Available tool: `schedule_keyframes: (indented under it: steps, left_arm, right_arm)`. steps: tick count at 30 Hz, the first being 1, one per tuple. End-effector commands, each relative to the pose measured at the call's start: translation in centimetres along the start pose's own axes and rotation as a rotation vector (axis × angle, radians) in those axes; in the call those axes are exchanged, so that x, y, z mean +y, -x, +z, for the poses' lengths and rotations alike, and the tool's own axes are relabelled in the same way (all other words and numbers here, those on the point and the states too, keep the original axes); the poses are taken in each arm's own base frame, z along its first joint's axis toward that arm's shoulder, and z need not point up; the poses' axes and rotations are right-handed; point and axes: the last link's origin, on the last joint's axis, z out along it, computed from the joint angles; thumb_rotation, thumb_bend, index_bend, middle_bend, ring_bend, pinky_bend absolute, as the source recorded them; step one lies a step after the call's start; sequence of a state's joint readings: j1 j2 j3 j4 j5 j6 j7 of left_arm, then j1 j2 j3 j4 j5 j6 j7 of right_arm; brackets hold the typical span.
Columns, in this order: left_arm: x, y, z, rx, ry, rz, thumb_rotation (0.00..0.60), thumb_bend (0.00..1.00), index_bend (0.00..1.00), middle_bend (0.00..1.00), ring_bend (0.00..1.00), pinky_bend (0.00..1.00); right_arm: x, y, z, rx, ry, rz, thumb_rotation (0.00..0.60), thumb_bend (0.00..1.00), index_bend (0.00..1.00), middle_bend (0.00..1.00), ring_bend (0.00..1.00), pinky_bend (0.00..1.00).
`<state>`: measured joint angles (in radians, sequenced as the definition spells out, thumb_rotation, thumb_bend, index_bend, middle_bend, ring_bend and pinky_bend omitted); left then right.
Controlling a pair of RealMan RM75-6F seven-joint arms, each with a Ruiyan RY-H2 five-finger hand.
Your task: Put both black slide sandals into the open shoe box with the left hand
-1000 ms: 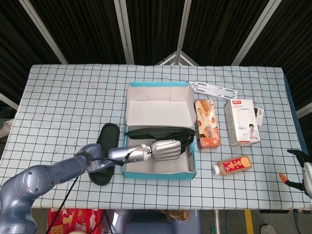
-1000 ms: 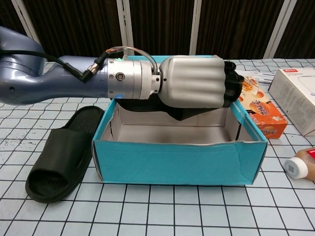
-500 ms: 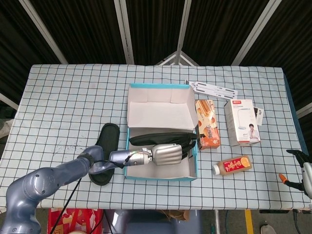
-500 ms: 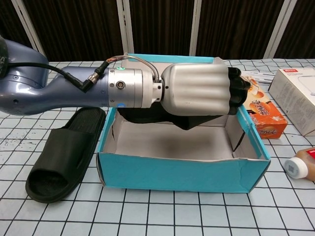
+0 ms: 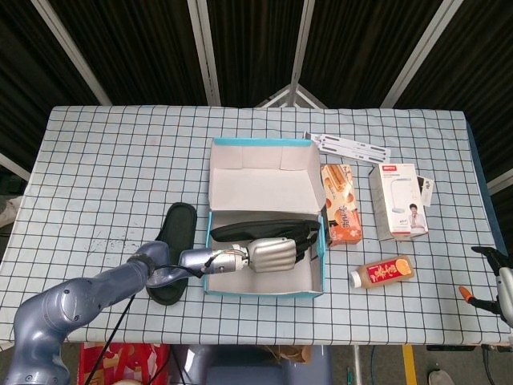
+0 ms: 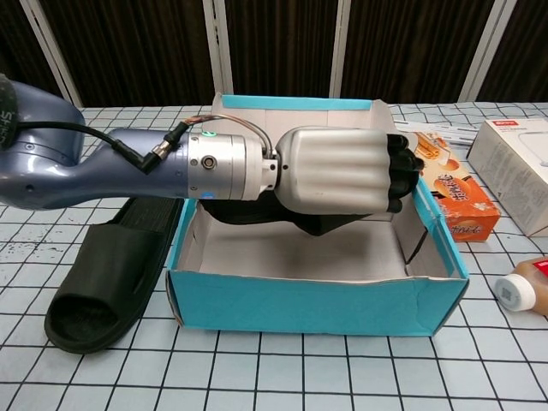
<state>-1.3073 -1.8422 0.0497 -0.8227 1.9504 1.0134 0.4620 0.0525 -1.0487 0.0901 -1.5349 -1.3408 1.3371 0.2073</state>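
Note:
My left hand [image 5: 273, 253] [image 6: 342, 169] reaches into the open teal shoe box [image 5: 264, 287] [image 6: 312, 295] and grips a black slide sandal [image 5: 260, 231] [image 6: 321, 224], fingers curled over it. The sandal spans the box's width, just above its white floor. A second black slide sandal [image 5: 175, 250] [image 6: 107, 274] lies flat on the checked table, left of the box and partly under my forearm. Only part of my right hand, with its dark fingers, shows at the head view's right edge [image 5: 495, 281].
Right of the box lie an orange snack carton [image 5: 340, 204] [image 6: 454, 195], a white product box [image 5: 398, 200] [image 6: 519, 167] and a small bottle on its side [image 5: 381, 271] [image 6: 524, 289]. A white strip [image 5: 350, 145] lies behind them. The box lid [image 5: 261, 168] stands open at the back.
The hand with the sandal has sunk a little deeper into the box. The box itself shifted slightly on the table, and the lid now stands more upright.

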Motion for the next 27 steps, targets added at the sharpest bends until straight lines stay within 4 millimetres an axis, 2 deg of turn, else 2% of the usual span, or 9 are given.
schedule_keyframes:
  steps: [1,27]
  left_arm:
    - [0.1,0.0,0.1,0.0,-0.003,-0.008,0.6,0.48,0.38,0.52,0.14,0.23]
    - [1.1,0.7,0.4,-0.018,0.018,-0.004,0.6,0.47,0.36,0.52,0.14,0.23]
  right_arm:
    - [0.0,0.0,0.0,0.0,0.001,-0.001,0.6,0.23,0.26,0.25,0.26,0.21]
    - [0.2,-0.2,-0.1,0.005,0.008,0.005,0.6,0.23,0.26,0.25,0.26,0.21]
